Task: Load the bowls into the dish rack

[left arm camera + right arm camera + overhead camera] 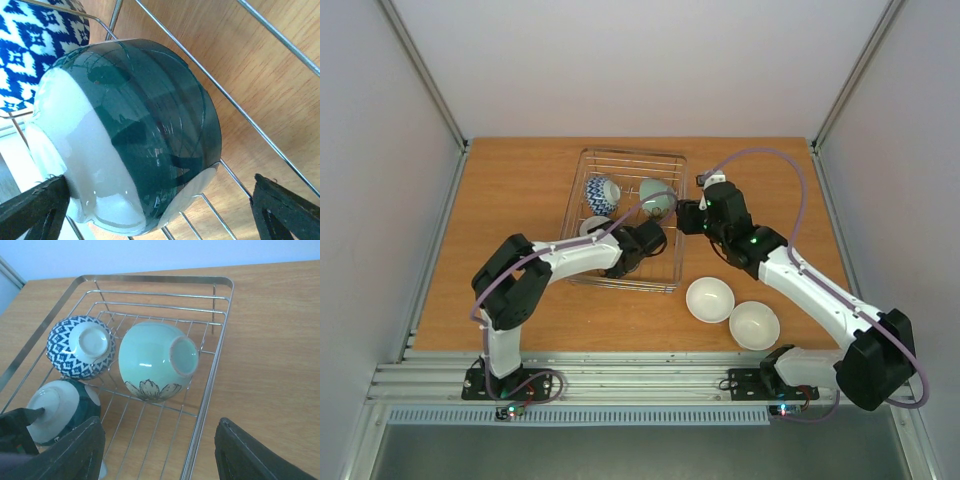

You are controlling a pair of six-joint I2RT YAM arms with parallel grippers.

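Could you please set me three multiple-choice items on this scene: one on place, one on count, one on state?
1. Where are the two bowls outside the dish rack?
A) on the table by its near right corner
B) behind it
C) left of it
2. How many bowls lie in the rack?
A) one
B) three
C) five
3. The right gripper is:
A) shut on a bowl
B) open, empty
C) out of view
Key: A, both stand there; B, patterned bowl, mint bowl, dark bowl; B, nothing between its jaws.
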